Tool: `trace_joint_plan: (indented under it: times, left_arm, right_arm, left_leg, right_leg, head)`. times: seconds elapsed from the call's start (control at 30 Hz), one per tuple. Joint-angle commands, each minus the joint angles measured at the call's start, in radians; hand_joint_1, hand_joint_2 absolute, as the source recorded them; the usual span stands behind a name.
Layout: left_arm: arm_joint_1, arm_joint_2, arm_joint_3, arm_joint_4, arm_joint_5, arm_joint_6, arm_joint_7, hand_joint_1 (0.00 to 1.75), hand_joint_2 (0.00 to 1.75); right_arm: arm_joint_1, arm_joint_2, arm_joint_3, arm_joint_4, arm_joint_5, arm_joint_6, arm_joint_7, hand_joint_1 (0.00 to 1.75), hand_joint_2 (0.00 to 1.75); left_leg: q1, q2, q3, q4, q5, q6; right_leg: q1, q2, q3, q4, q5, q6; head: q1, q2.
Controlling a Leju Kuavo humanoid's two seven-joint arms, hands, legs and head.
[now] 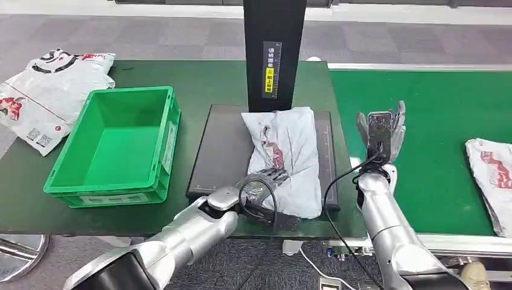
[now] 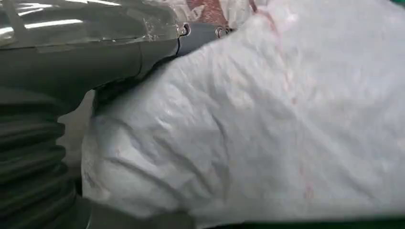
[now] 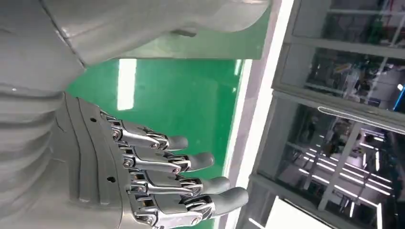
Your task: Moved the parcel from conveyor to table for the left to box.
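I see the parcel (image 1: 287,158) on the dark pad beside the green crate (image 1: 115,145), long axis running away from me; my left hand (image 1: 261,192) grips its near end, while my right hand (image 1: 381,134) hovers apart, fingers (image 3: 191,162) spread.

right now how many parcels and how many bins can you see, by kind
parcels: 3, one on the black pad, one on the conveyor, one far left on the table
green bins: 1
total: 4
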Motion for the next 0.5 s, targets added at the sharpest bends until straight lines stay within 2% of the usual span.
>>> trace_joint_plan:
  times: [0.03, 0.17, 0.37, 0.5]
  left_arm:
    - [0.011, 0.024, -0.205, 0.068, -0.082, 0.059, 0.055, 1.75, 1.75]
    - [0.002, 0.041, -0.189, 0.055, -0.126, 0.246, 0.114, 1.75, 1.75]
    - [-0.018, 0.049, -0.063, 0.04, -0.097, 0.455, 0.104, 1.75, 1.75]
    - [-0.086, 0.064, -0.015, 0.01, -0.141, 0.654, 0.134, 1.75, 1.75]
  right_arm:
    - [-0.035, 0.023, -0.038, 0.048, 0.013, -0.008, -0.001, 0.0, 1.75]
    - [-0.023, 0.025, -0.041, 0.024, 0.027, 0.005, -0.005, 0.0, 1.75]
    - [-0.022, 0.029, -0.042, 0.03, 0.036, 0.014, -0.006, 0.0, 1.75]
    - [-0.014, 0.036, -0.051, 0.015, 0.038, 0.015, -0.007, 0.0, 1.75]
  left_leg:
    - [0.0, 0.002, 0.006, -0.003, 0.0, 0.0]
    - [0.0, 0.003, 0.011, -0.005, -0.001, 0.001]
    - [0.0, 0.002, 0.008, -0.001, -0.001, 0.001]
    - [0.001, 0.001, 0.006, 0.0, -0.001, 0.0]
  right_leg:
    - [0.0, 0.004, 0.005, -0.004, 0.001, 0.0]
    - [0.0, 0.005, 0.01, -0.005, 0.0, 0.0]
    - [0.0, 0.004, 0.007, -0.001, -0.001, 0.0]
    - [0.001, 0.003, 0.005, 0.0, 0.0, -0.001]
  head:
    - [0.0, 0.0]
    - [0.0, 0.0]
    - [0.0, 0.0]
    - [0.0, 0.0]
